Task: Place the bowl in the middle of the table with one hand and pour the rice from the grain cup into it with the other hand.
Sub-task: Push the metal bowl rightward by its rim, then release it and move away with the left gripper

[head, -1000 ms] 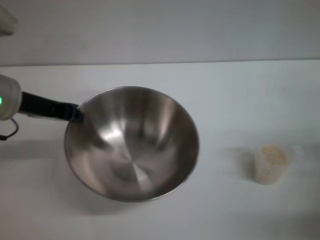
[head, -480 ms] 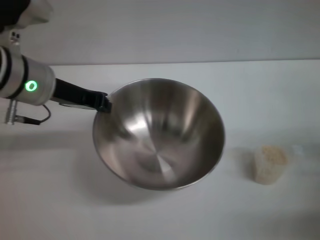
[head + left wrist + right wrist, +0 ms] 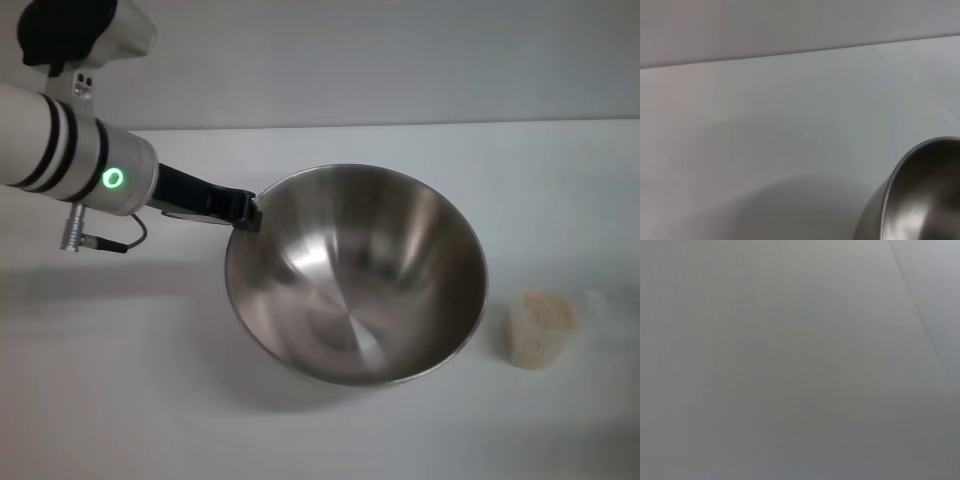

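Left gripper: fingers clamped on the bowl rim, bowl tilted above the counter.
Grain cup: upright, holding rice, beside the bowl.
Right gripper: out of view, fingers' state unknown.

The right wrist view shows only a plain, pale grey-white surface, apparently a bare wall or ceiling. A thin, darker straight line slants across one corner of it. No gripper or object appears in it.

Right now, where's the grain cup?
In the head view the grain cup stands upright on the table, on the robot's right, just right of the bowl and apart from it.
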You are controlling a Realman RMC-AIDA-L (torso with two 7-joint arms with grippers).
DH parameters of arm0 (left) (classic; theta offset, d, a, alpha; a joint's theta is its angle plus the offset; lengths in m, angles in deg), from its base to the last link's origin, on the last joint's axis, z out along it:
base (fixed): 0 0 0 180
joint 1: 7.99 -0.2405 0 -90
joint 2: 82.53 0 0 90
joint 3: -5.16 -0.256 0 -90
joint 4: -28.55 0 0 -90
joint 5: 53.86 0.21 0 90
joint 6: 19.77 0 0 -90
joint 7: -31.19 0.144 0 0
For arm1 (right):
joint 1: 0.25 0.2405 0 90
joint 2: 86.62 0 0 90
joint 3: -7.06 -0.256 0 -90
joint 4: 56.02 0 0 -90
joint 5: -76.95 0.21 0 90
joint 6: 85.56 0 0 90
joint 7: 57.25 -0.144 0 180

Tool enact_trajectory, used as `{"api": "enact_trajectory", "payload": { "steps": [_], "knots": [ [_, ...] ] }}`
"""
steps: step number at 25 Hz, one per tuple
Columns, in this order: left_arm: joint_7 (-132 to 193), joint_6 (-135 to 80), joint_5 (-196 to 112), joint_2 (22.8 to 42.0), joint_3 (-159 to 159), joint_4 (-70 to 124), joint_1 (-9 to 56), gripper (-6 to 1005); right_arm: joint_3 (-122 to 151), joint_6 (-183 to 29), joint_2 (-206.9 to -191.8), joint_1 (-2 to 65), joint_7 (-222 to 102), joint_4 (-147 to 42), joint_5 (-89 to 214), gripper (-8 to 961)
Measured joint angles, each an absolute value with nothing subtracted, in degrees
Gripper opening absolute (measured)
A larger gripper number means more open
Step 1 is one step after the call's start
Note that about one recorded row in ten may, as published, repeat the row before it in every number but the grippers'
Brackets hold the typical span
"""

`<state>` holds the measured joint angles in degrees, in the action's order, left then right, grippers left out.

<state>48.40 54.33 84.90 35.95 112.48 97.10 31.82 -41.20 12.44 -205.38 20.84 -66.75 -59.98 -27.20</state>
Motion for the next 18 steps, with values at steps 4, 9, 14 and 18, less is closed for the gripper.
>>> {"api": "enact_trajectory", "payload": {
  "steps": [4, 9, 14, 18],
  "knots": [
    [48.2, 51.89, 84.71, 35.94, 111.32, 95.39, 32.11, 45, -41.19, 12.45, -205.36, 20.85, -66.75, -59.98, -27.2, 668],
    [48.5, 50.84, 84.71, 35.89, 111.28, 92.88, 32.67, 46, -41.19, 12.44, -205.36, 20.73, -66.74, -59.98, -27.2, 669],
    [48.57, 50.77, 84.71, 35.86, 111.26, 92.73, 32.71, 46, -41.19, 12.44, -205.35, 20.63, -66.74, -59.98, -27.2, 669],
    [48.73, 50.69, 84.69, 35.86, 111.25, 92.74, 32.71, 47, -41.19, 12.44, -205.36, 20.57, -66.75, -59.98, -27.2, 669]
  ]
}}
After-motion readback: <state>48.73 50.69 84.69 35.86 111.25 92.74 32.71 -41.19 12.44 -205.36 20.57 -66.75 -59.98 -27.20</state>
